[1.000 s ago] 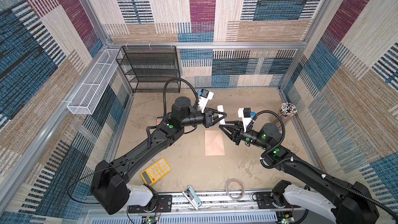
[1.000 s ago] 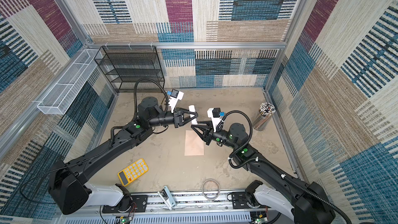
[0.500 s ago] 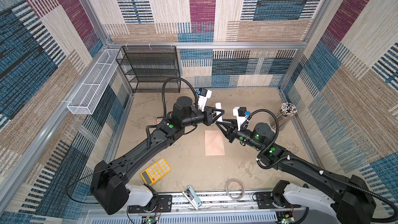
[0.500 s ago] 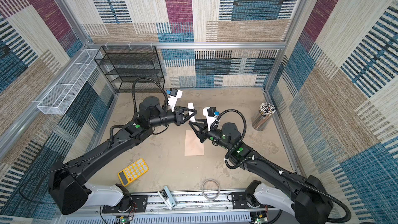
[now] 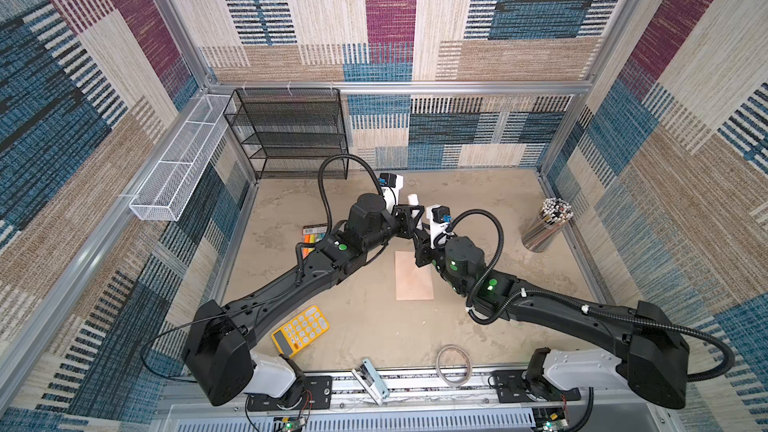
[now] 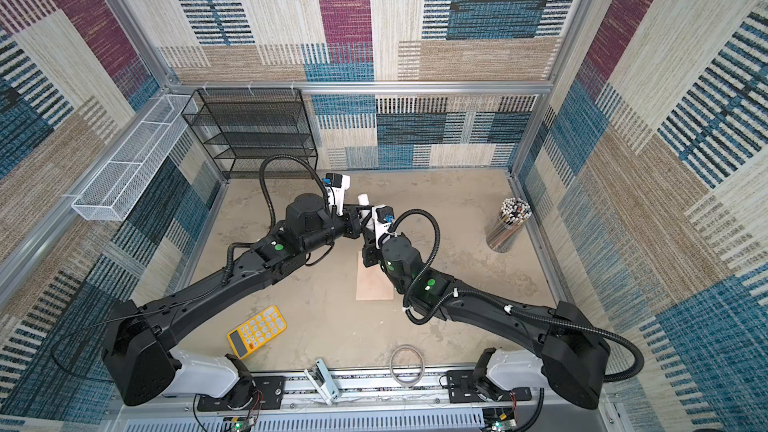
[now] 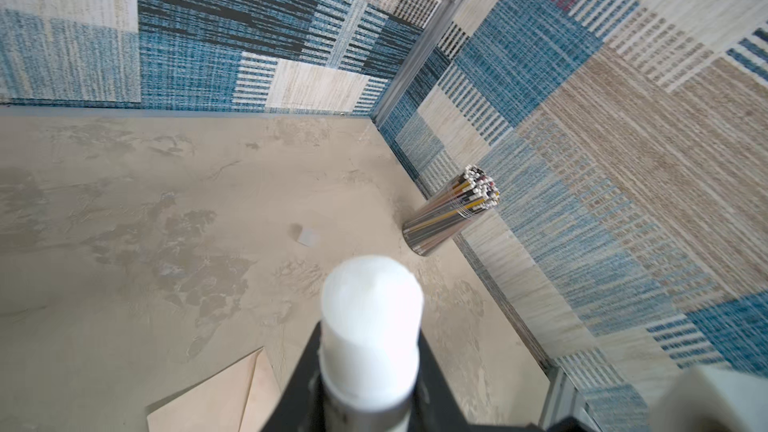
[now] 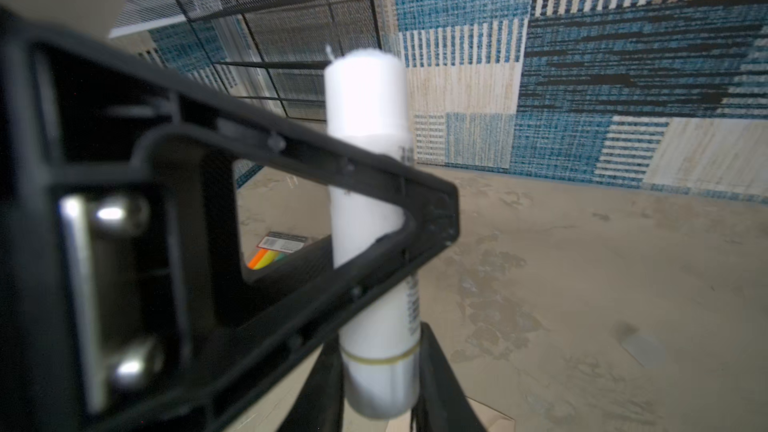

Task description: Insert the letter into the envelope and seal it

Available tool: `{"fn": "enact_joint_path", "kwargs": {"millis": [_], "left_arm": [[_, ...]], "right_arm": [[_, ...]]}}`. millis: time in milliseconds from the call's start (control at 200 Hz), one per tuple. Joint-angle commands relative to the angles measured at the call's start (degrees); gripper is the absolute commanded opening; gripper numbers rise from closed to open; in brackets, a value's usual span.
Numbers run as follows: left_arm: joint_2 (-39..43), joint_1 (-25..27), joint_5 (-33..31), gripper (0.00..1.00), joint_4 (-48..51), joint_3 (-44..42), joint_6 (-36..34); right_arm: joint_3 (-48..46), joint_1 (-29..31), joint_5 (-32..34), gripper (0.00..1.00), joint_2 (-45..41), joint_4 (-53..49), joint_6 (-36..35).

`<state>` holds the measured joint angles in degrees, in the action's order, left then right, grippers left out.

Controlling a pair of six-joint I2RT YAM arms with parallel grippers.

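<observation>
The left gripper (image 7: 368,371) is clenched on a white glue stick (image 7: 370,317), its black jaws pressed to either side of the tube just under the rounded cap. The right gripper (image 8: 380,401) grasps the same stick (image 8: 374,184) lower down, at its white base. That end sits at the blurred edge of the right wrist view, so the contact there is probable rather than plain. In that view the left gripper (image 8: 332,209) crosses the middle of the tube as a black triangular frame, and the stick runs straight from one grip to the other. In both top views the left gripper (image 5: 409,220) (image 6: 357,222) and the right gripper (image 5: 420,243) (image 6: 368,243) meet tip to tip above the middle of the table (image 5: 478,209), with the white cap (image 5: 413,200) poking out beyond them. The envelope (image 5: 414,280) (image 6: 374,284) lies flat on the table just beside the grippers, toward the front. The right wrist covers its far right corner, and a diagonal seam shows on the corner seen by the left wrist (image 7: 216,401). Farther out, a pack of markers (image 5: 313,234) lies by the left arm, and a yellow calculator (image 5: 300,330) lies near the front left. A cup of pencils (image 5: 546,224) stands by the right wall. A black mesh shelf (image 5: 291,135) fills the back left corner, and a white wire basket (image 5: 183,160) hangs on the left wall.
</observation>
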<state>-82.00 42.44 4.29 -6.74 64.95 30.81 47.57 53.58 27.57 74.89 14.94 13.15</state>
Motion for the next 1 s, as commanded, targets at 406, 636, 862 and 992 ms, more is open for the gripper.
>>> {"fn": "enact_joint_path", "kwargs": {"millis": [406, 636, 862, 992], "left_arm": [[2.5, -3.5, 13.5, 0.0, -3.6, 0.5, 4.0], [3.6, -10.3, 34.8, 0.0, -10.7, -1.0, 7.5], [4.2, -10.3, 40.8, 0.0, -17.9, -4.1, 7.9], [3.9, -10.3, 42.6, 0.0, -19.6, -4.5, 8.2]], "right_arm": [[-9.6, -0.4, -11.5, 0.59, -10.1, 9.2, -1.8], [-16.3, -7.7, -35.4, 0.51, -19.0, 15.0, -2.6], [-14.9, -14.2, -52.9, 0.52, -16.9, 19.3, 3.9], [-13.5, -14.7, -56.9, 0.52, -15.0, 21.2, 5.5]]}}
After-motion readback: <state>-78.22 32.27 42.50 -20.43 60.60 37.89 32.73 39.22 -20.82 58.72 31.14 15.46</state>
